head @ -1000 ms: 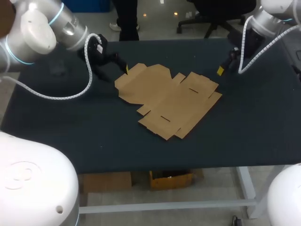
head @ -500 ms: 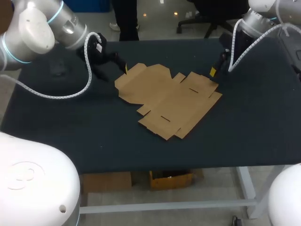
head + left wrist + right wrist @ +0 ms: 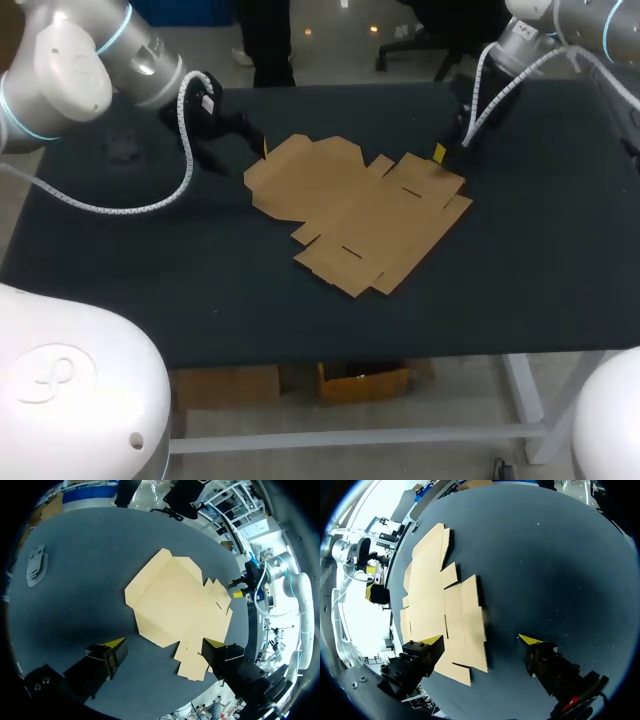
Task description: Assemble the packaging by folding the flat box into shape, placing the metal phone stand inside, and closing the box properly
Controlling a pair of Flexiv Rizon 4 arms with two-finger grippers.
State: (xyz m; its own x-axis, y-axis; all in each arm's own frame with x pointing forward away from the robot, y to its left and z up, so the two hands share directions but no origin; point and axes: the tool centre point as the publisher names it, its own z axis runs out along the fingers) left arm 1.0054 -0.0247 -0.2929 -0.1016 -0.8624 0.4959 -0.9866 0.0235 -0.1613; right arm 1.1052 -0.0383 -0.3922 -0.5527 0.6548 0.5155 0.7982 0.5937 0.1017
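Far left: the white left arm (image 3: 95, 60) comes in over the far-left corner of the dark cloth-covered worktop (image 3: 540, 260), a white coiled cable (image 3: 150, 205) looping from it above the cloth.

A small grey metal phone stand (image 3: 36, 566) lies flat on the worktop near its left end, well apart from the box and behind the left jaws. In the head view it is only a faint dark shape (image 3: 122, 150).

Left jaws: wide open, nothing between them. One yellow fingertip (image 3: 264, 147) sits just beside the far-left flap of the box; contact cannot be judged. In the left wrist view both fingertips (image 3: 114, 642) are spread, with the box ahead of them and the right-hand tip overlapping its edge.

Centre: the flat brown cardboard box blank (image 3: 360, 215) lies unfolded on the worktop, all panels and flaps flat, running from far left to near right. It is seen whole in the left wrist view (image 3: 175, 600).

Right jaws: also wide open, holding nothing. Their yellow fingertip (image 3: 438, 152) is at the far-right flap of the box. In the right wrist view the box (image 3: 440, 605) stretches ahead, its near edge between the spread fingertips (image 3: 529, 639) and closer to one finger. Whether either finger touches cardboard cannot be told.

Far right: the white right arm (image 3: 560, 25) enters over the far-right corner.
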